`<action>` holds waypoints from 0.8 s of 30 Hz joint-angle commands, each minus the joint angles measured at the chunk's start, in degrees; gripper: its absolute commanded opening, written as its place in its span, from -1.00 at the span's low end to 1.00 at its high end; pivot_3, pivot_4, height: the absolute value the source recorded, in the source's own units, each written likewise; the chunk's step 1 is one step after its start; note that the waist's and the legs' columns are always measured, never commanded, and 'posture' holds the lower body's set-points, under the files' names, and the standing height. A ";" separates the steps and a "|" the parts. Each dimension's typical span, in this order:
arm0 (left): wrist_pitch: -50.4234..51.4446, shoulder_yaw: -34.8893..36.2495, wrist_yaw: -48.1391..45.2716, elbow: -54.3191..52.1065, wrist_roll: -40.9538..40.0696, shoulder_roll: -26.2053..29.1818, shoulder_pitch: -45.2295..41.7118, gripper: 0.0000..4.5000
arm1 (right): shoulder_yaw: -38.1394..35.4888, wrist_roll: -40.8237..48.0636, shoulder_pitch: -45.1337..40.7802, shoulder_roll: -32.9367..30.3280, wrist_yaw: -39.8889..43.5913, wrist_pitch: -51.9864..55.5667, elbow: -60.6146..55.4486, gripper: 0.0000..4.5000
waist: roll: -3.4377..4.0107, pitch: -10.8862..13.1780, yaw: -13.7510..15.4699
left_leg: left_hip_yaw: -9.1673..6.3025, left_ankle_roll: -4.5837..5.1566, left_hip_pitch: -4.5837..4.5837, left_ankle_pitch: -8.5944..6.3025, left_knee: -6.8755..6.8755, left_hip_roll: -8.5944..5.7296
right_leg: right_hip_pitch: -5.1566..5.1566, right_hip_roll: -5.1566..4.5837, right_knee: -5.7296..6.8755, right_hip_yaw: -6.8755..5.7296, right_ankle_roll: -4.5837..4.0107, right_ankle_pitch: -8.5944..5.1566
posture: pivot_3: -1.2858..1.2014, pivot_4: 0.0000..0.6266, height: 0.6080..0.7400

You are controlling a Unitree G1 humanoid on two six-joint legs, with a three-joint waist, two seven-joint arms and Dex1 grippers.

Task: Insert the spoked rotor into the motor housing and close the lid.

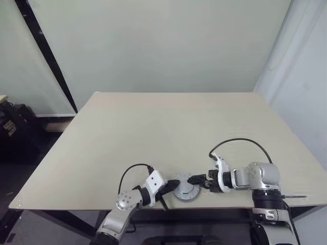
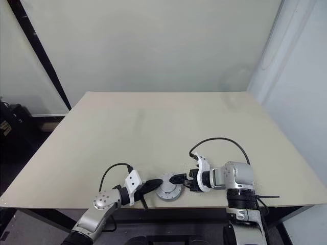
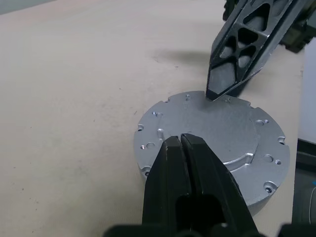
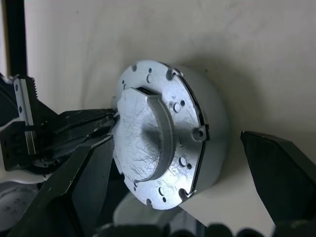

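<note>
While both arms meet at the near table edge, the scene reads as follows.
Lid: lid (image 3: 212, 131) lies ridged face up on the housing (image 4: 210, 133), at the near middle of the table (image 1: 168, 127).
Rotor: presumably inside, hidden by the lid.
Left gripper: left gripper (image 3: 181, 143) pressed together, tips resting on the lid's near-left rim.
Right gripper: right gripper (image 4: 177, 163) spread wide, straddling the motor from the right.
Risk: an uneven push could tilt the lid or slide the motor off the near edge.
</note>
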 commanded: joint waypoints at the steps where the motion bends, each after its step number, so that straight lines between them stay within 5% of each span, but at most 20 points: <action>1: 0.93 -1.26 0.02 1.84 1.62 0.07 0.43 -1.00 | -2.20 3.66 0.54 1.78 -1.80 0.25 0.75 0.99 | 0.01 -0.02 -0.08 | 0.00 0.00 0.00 0.00 -0.01 0.00 | 0.01 0.00 0.00 0.00 0.00 0.00 | 0.03 -1.00 1.00; 12: 0.92 -1.01 0.18 1.57 1.51 0.35 0.64 -1.00 | -5.53 9.45 2.10 7.02 -7.84 0.25 1.50 0.99 | 0.08 -0.10 -0.84 | 0.00 0.00 0.12 0.00 -0.19 0.00 | 0.01 0.03 0.00 0.06 0.01 -0.01 | 0.03 -1.00 1.00; 24: 0.58 0.09 1.47 1.65 1.25 -0.18 0.87 -1.00 | -7.82 12.64 1.43 6.31 -12.33 0.25 3.82 -0.38 | 0.10 -0.21 -1.69 | -0.01 0.06 0.40 0.03 -0.68 -0.04 | -0.12 0.22 -0.04 0.62 0.03 -0.02 | 0.03 -1.00 1.00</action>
